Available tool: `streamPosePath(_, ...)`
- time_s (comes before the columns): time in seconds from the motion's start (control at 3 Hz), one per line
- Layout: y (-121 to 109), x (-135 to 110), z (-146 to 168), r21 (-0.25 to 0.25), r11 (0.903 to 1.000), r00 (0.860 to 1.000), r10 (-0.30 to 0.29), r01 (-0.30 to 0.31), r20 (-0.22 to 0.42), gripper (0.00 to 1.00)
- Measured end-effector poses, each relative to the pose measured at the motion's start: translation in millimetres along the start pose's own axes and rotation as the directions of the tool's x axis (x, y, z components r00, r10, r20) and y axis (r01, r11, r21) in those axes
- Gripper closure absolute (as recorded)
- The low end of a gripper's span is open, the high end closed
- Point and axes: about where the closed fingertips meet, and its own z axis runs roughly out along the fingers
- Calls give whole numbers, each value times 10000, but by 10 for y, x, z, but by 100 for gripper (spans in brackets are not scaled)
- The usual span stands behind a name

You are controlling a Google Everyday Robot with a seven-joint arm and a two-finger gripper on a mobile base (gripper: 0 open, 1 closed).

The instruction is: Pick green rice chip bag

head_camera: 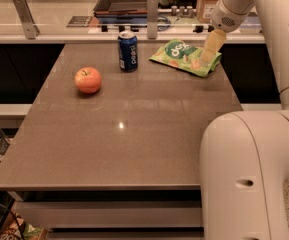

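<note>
An office break room, by the look: table [134,149] with apple [88,80], can [128,51] and green rice chip bag [180,54], counter [59,28] behind, gripper [207,56] at the bag's right edge.

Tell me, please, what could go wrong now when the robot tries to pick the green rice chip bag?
1. The tool is at the right end of the green rice chip bag, so it may catch only a corner, and the bag could slip out.
2. The bag lies close to the right edge of the table; a push might slide it off.
</note>
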Motion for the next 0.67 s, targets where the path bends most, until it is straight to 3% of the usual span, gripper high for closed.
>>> streamPosePath(0.67, 67, -196, 226, -421, 9987, 9991, -308, 295, -307, 0)
